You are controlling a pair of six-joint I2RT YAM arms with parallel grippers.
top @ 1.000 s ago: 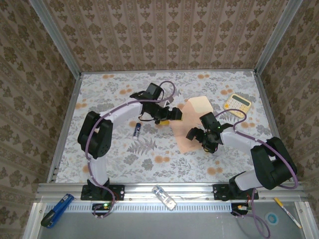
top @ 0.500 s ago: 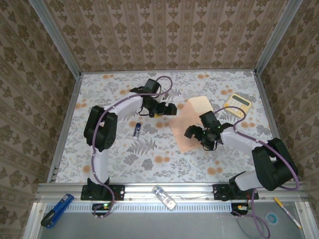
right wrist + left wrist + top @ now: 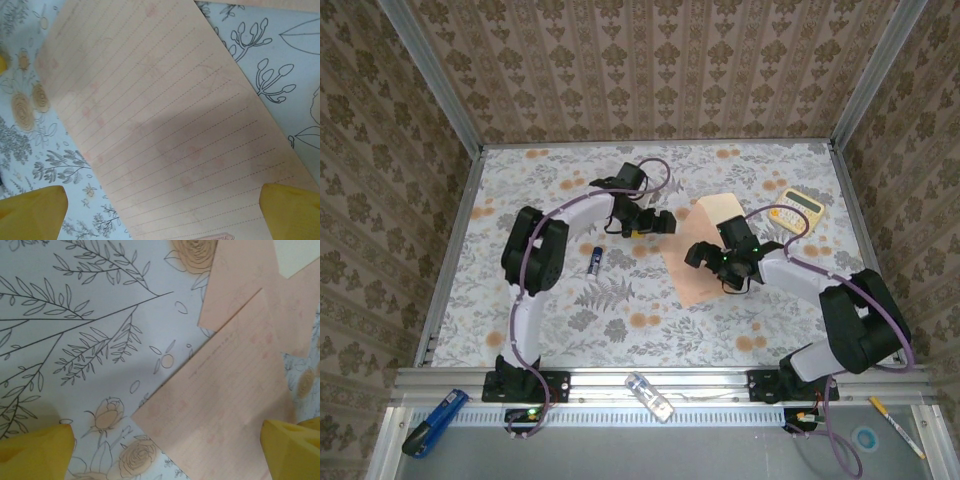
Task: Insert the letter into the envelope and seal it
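The letter (image 3: 688, 280) is a lined peach sheet lying flat on the flowered table. Its far end overlaps the salmon envelope (image 3: 720, 212), whose paler flap lies open toward the back. My left gripper (image 3: 660, 222) hovers open at the letter's far left corner. In the left wrist view the letter (image 3: 235, 405) and the envelope (image 3: 240, 285) lie below its yellow fingertips (image 3: 35, 452), with nothing between them. My right gripper (image 3: 705, 255) is open over the middle of the letter (image 3: 160, 120), which spans the gap between its yellow fingertips (image 3: 292, 210).
A yellow calculator (image 3: 796, 205) lies at the back right, crossed by the right arm's cable. A small blue stick (image 3: 595, 260) lies left of the letter. A clear object (image 3: 650, 395), a blue tool (image 3: 430, 420) and a pen (image 3: 895, 425) rest by the front rail.
My right gripper has moved left and farther back, over the letter's middle. My left gripper has drawn back a little to the left. The papers have not moved.
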